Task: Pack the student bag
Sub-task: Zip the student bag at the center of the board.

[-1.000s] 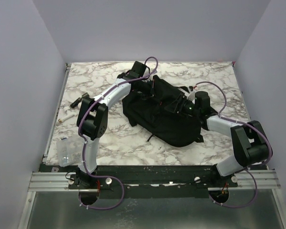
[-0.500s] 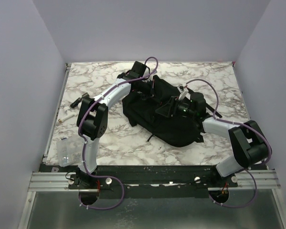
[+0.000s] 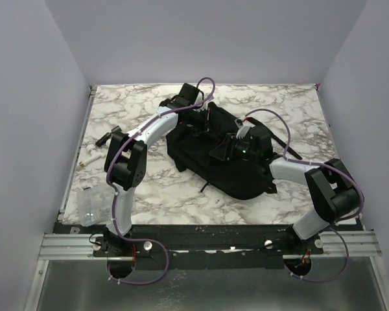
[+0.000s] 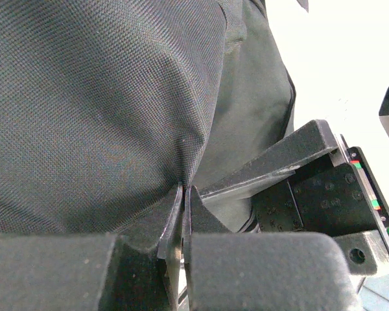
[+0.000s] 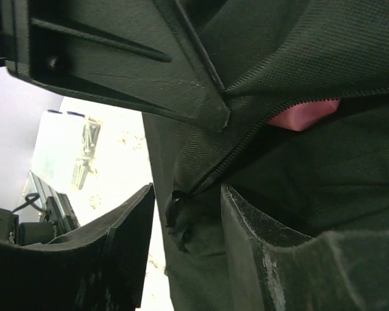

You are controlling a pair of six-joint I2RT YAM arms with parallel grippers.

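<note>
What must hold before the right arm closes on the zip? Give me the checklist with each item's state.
1. Left gripper holding the student bag: ok, shut on a fold of fabric.
2. Right gripper open: ok, fingers apart, nothing clamped.
3. Zip lined up in the right wrist view: ok, its lower end lies in the gap between the fingers.
4. Fingers touching the zip: cannot tell.
5. Opening wide enough for packing: cannot tell; only a pink thing shows through a short gap.
</note>
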